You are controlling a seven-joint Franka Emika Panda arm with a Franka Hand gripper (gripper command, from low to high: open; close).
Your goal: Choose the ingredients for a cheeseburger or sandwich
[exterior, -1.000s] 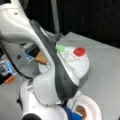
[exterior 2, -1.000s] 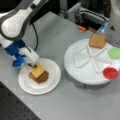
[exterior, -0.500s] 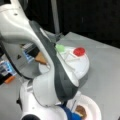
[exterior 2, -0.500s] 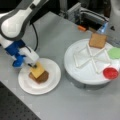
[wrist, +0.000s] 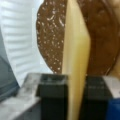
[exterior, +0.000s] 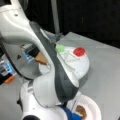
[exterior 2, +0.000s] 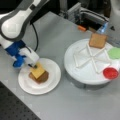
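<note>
My gripper is shut on the yellow-orange cheese square. The cheese stands tilted on edge over the dark brown round patty, which lies on the white paper plate. In the wrist view the cheese sits clamped between the black fingers, with the speckled patty right behind it. A toast-brown bread square, a green square and a red disc lie in separate sections of the white divided tray. In a front view the arm hides the gripper, while the small stack still shows.
The divided tray stands to the right of the paper plate in a front view. Grey equipment with an orange piece sits behind the tray. A black perforated mat borders the table at the bottom left.
</note>
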